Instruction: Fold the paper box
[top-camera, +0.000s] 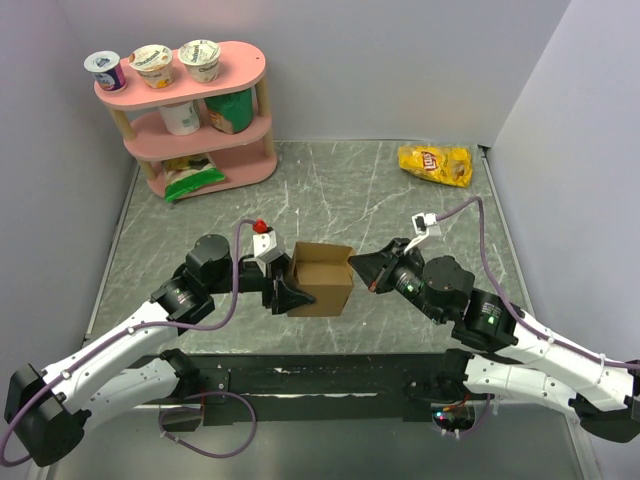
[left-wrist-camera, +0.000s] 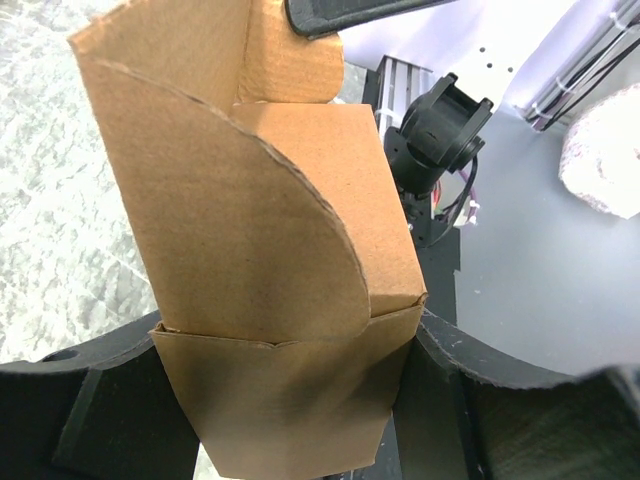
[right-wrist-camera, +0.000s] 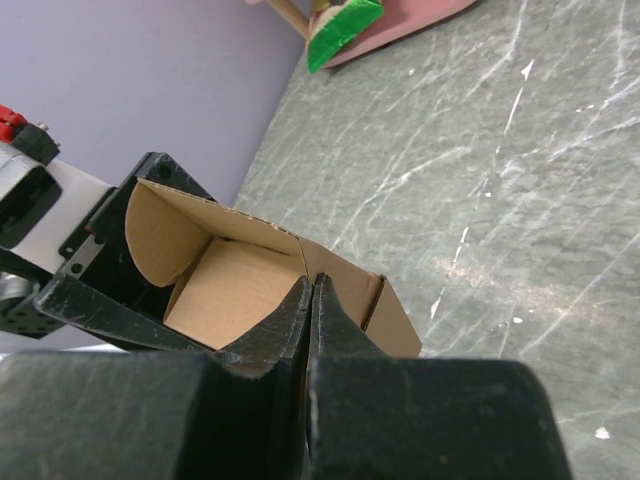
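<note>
Brown cardboard, plain and unprinted: the paper box (top-camera: 322, 278) is held in the air above the middle of the bench (top-camera: 420, 215), a little toward 6 o'clock, already raised into a squarish open-topped shape. The left gripper (top-camera: 290, 290) comes in from the box's 9 o'clock side. Its wrist view shows the jaws set fairly wide, one on each side of the box, gripping it. The right gripper (top-camera: 362, 268) sits at the box's 3 o'clock side with its fingers pressed together, holding nothing. In its own view the joined tip is at the near rim.

I judge the step in hand to be closing the flaps. The walls are up, and a rounded flap (left-wrist-camera: 250, 210) is not yet tucked in. The next move calls for the closed right tip to work as a pusher and fold a flap inward and down over the opening. Meanwhile the left gripper must keep the box from sliding or collapsing, because thin card buckles under a skewed push.

Some things cannot be made out:
- Whether the right tip touches the rim or only hangs just beside it.
- The box's underside and its wall toward 12 o'clock, which are hidden.
- The left fingers, which are cut off at the bottom of the left wrist view.
- The box's near wall in the right wrist view, where the right gripper's own fingers cover it.
</note>
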